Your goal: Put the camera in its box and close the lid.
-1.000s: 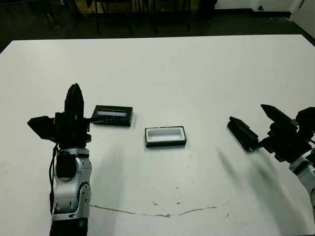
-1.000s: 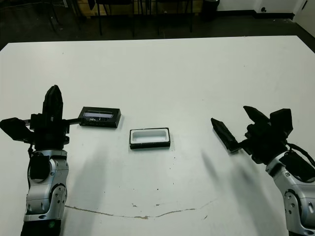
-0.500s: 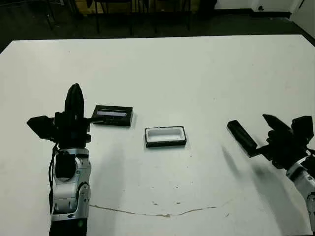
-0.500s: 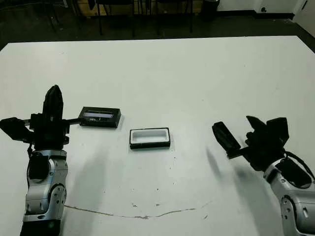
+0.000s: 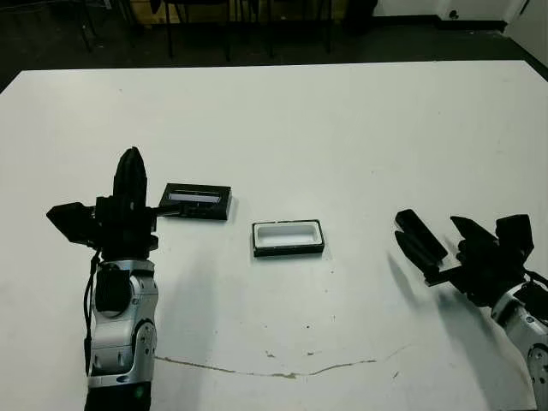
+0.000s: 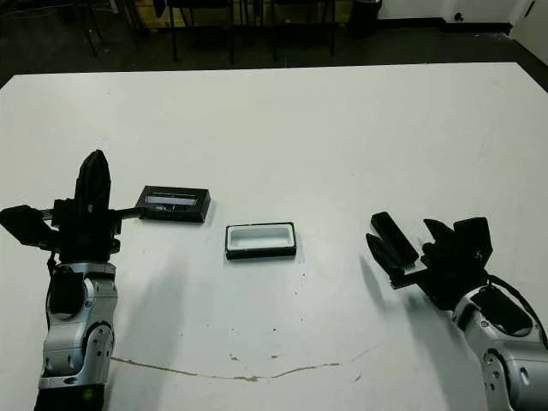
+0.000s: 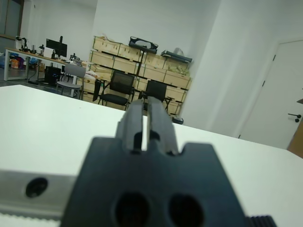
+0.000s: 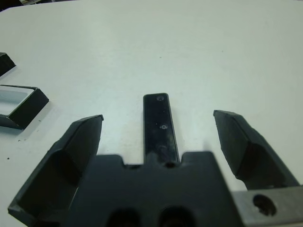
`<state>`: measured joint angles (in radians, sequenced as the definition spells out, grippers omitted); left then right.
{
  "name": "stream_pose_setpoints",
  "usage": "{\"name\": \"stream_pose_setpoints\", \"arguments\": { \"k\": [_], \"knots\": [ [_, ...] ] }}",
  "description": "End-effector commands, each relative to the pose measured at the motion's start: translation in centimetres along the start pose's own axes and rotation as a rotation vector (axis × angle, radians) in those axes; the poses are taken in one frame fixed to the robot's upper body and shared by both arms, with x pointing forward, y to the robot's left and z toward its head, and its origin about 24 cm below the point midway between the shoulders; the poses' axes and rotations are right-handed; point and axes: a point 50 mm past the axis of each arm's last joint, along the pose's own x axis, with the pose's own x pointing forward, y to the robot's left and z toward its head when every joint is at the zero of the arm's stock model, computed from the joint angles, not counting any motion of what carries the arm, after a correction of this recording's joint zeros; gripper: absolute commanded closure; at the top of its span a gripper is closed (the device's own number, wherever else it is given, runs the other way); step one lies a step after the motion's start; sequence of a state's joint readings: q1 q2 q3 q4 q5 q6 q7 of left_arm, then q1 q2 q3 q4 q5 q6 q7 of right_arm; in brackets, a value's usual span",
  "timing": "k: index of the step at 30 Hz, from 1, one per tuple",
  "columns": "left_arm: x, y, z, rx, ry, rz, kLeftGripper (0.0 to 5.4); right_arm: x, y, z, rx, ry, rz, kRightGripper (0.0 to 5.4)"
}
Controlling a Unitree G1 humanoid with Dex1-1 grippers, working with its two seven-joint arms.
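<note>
A large white rectangular table fills most of the head view. Near its 6 o'clock edge, a thin brownish crack-like line runs across the surface. Beyond the 12 o'clock edge, dark chair legs stand on a dark floor. The left wrist view shows 2 black office chairs, stacked wooden crates and a white door.

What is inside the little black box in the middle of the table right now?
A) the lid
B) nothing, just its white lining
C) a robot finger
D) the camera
B: the box shows only its bare white lining, while the camera lies on the table by the open right gripper and the lid sits apart near the left arm.
</note>
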<state>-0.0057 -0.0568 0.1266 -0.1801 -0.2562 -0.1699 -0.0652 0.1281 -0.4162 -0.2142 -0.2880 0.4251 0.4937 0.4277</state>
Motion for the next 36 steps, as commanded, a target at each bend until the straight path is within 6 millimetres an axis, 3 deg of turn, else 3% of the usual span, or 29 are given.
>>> {"name": "stream_pose_setpoints", "arguments": {
  "k": [1,15,36],
  "knots": [
    [-0.3,0.4,-0.3,0.01,0.033,0.013,5.4,-0.1,-0.2,-1.2,0.032,0.043,-0.014,0.02],
    [-0.5,0.5,-0.3,0.018,0.032,0.011,5.4,-0.2,0.5,-1.7,0.057,0.081,-0.068,0.11],
    [-0.6,0.5,-0.4,0.01,0.035,0.019,5.4,-1.3,1.8,0.0,-0.074,0.122,-0.066,3.79]
  ]
}}
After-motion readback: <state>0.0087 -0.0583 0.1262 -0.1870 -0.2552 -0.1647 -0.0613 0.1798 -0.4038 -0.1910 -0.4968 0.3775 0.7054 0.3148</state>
